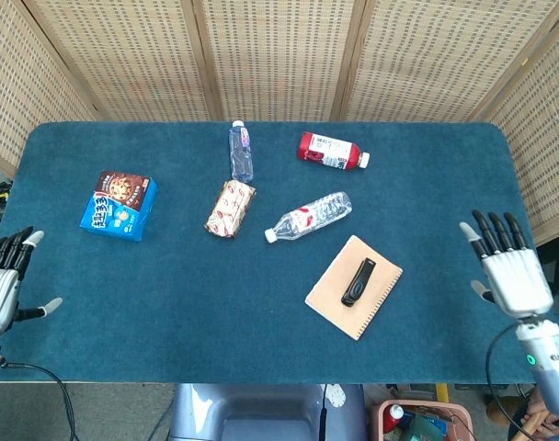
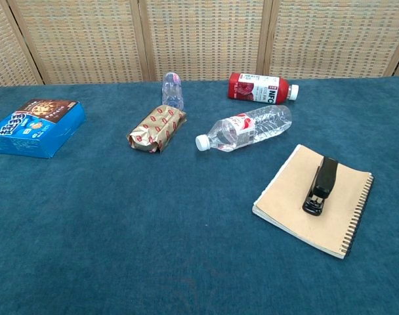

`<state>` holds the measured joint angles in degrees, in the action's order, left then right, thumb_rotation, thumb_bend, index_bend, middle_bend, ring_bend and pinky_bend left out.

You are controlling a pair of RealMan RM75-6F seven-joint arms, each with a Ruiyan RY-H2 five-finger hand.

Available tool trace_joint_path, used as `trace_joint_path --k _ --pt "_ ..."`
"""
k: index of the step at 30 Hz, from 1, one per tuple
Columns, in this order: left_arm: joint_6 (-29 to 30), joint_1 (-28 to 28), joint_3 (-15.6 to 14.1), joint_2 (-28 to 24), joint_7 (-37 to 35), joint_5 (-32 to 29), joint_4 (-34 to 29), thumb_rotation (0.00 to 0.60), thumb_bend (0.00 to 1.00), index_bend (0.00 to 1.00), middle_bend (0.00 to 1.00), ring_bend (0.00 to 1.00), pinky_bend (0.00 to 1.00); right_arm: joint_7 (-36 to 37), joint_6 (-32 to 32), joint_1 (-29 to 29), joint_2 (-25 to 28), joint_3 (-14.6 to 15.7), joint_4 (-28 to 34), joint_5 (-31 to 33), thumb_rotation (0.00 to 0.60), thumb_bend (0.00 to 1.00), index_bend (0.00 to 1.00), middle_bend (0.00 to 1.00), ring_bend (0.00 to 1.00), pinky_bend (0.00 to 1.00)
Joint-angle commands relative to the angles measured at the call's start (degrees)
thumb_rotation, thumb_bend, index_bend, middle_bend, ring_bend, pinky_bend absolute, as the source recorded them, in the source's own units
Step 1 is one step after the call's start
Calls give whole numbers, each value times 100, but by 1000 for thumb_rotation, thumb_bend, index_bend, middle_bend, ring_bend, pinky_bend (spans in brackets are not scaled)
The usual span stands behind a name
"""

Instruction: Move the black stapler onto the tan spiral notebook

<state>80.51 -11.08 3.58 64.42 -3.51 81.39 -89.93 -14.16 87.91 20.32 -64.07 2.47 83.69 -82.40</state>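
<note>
The black stapler (image 1: 359, 282) (image 2: 321, 186) lies on the tan spiral notebook (image 1: 332, 292) (image 2: 294, 200), right of the table's middle, with nothing touching it. My right hand (image 1: 507, 270) hovers off the table's right edge, open, fingers spread, far from the notebook. At the left edge my left hand (image 1: 4, 282) is open too, holding nothing. Neither hand appears in the chest view.
A clear water bottle (image 1: 308, 216) (image 2: 247, 128) lies just beyond the notebook. Further back are a red bottle (image 1: 332, 151) (image 2: 262, 88), a small upright-looking clear bottle (image 1: 241, 152) (image 2: 172, 90), a wrapped snack pack (image 1: 231, 208) (image 2: 157, 128) and a blue cookie box (image 1: 119, 204) (image 2: 34, 126).
</note>
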Motion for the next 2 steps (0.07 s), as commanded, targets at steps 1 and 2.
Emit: trace_joint_path --k 1,2 --pt "207 51 -101 145 209 313 240 600 25 0 0 0 0 380 605 -618 -342 117 -274 -257 600 0 0 0 0 0" --pt "248 74 -118 186 238 345 270 600 25 0 0 0 0 466 661 -695 -381 114 -266 -264 600 0 0 0 0 0"
